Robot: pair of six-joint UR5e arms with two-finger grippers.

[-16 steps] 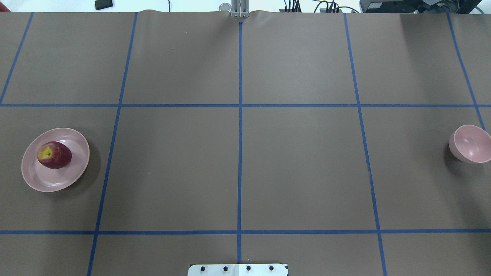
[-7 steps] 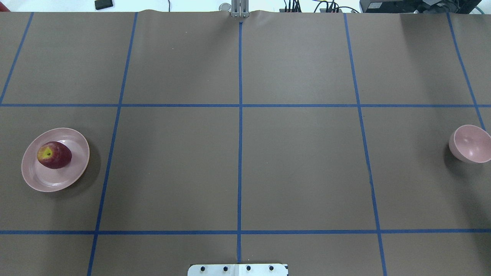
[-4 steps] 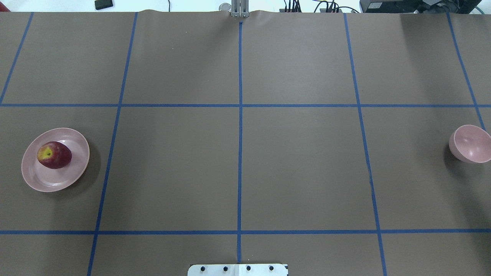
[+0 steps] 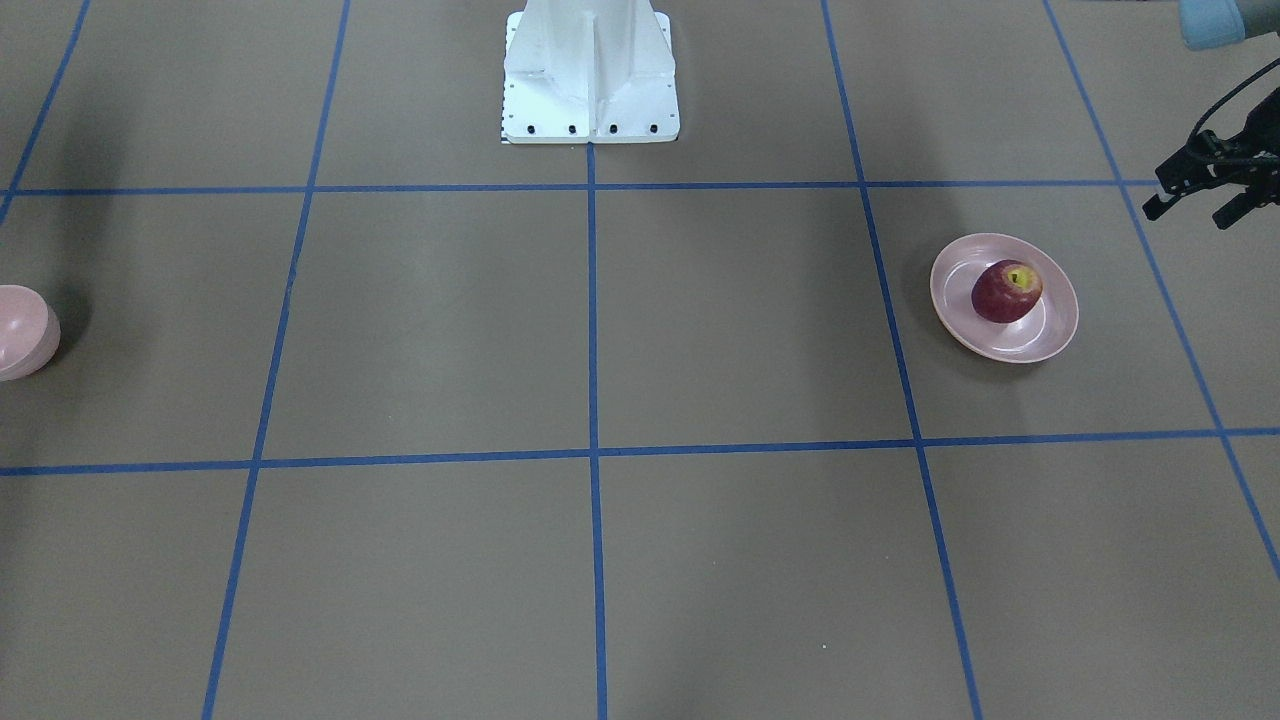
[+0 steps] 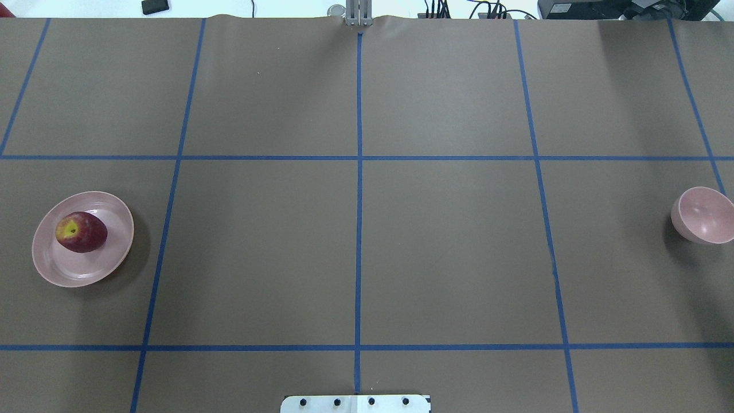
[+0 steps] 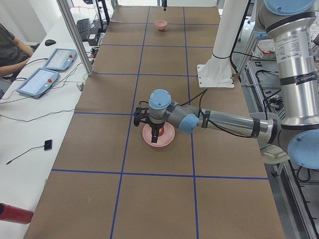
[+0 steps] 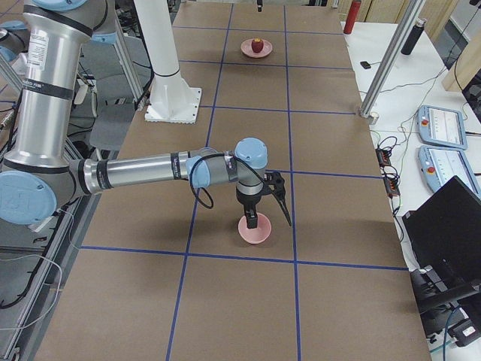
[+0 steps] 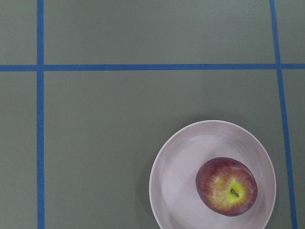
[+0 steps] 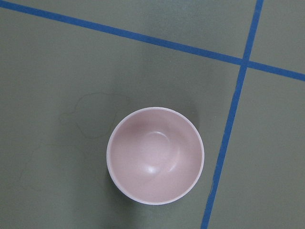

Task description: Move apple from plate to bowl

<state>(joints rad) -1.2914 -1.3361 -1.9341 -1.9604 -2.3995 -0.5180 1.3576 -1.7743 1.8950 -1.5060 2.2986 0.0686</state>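
Note:
The dark red apple point(image 5: 81, 232) lies on the pale pink plate point(image 5: 63, 275) at the table's left side; both show in the left wrist view, apple point(image 8: 226, 187) on plate point(image 8: 174, 167). The small pink bowl point(image 5: 705, 217) stands empty at the right edge and sits mid-view in the right wrist view point(image 9: 155, 155). My left gripper point(image 4: 1187, 215) hangs open in the air beside the plate point(image 4: 1000, 345), touching nothing. My right gripper point(image 7: 268, 214) hovers over the bowl point(image 7: 254, 232); it is open.
The white robot pedestal point(image 4: 590, 80) stands at the near middle edge. Blue tape lines point(image 5: 358, 229) grid the brown table cover. Control tablets point(image 6: 47, 69) and a seated operator point(image 6: 12, 52) are beyond the far long edge.

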